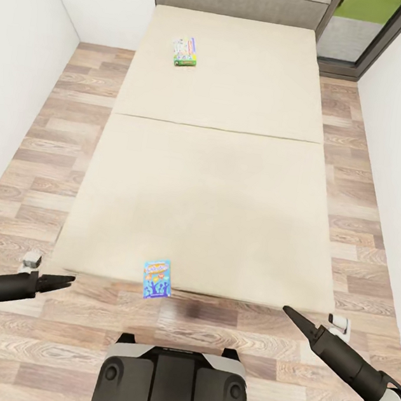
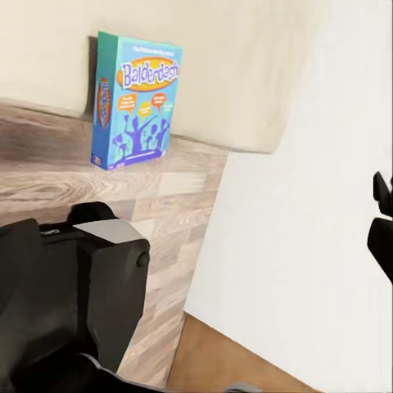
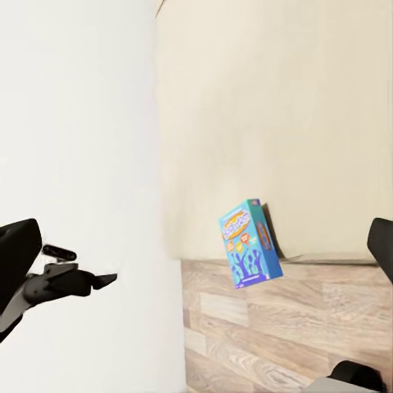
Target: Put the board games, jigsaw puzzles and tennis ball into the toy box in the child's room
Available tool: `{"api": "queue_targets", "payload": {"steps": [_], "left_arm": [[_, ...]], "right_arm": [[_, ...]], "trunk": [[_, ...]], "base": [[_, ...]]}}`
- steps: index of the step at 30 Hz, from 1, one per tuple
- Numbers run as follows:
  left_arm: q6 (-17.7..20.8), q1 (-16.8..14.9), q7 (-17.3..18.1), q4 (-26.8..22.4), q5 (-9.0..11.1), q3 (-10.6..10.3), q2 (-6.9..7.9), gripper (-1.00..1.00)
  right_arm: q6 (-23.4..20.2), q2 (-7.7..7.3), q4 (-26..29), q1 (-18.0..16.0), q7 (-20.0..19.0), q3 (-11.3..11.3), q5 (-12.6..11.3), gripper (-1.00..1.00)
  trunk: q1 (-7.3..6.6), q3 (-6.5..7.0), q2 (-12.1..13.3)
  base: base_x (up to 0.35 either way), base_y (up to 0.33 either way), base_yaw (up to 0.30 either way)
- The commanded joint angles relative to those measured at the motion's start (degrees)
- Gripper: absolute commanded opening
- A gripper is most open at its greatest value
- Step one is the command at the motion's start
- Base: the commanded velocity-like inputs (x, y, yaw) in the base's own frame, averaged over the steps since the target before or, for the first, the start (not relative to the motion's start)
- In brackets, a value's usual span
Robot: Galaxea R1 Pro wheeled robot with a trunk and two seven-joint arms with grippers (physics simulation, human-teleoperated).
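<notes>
I'm parked at the foot edge of the bed, both arms low and spread wide over the wood-plank floor. The left gripper and the right gripper each taper to a dark point in the head view, but the jaws are wide open with nothing between them.

One board game, the blue Balderdash box, is lying flat on the mattress, its lower end sticking out over the foot edge of the bed, just ahead of my base. The green board game lies flat near the head edge, toward the left side.

My worry is the overhanging box. A nudge from a fingertip or my base rolling forward could knock it off the edge. The far one may be beyond my reach from here.
</notes>
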State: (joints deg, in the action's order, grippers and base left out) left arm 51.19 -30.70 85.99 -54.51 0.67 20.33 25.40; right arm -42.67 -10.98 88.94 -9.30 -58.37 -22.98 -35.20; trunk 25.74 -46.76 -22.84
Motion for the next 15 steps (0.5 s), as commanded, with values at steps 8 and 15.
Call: {"api": "queue_targets", "payload": {"steps": [8,15], "left_arm": [[-0.08,1.69,4.01,-0.08,-0.31,2.73,0.32,1.00],[-0.19,1.97,4.01,-0.14,-0.42,3.72,0.35,1.00]], "right_arm": [[-0.09,-0.01,-0.06,-0.02,0.00,0.10,-0.22,1.00],[0.04,0.01,-2.20,-0.02,0.39,0.46,0.12,1.00]], "trunk": [[0.04,0.70,-0.08],[0.04,1.36,-0.08]], "base": [[0.000,0.000,0.010],[0.000,0.000,0.060]]}}
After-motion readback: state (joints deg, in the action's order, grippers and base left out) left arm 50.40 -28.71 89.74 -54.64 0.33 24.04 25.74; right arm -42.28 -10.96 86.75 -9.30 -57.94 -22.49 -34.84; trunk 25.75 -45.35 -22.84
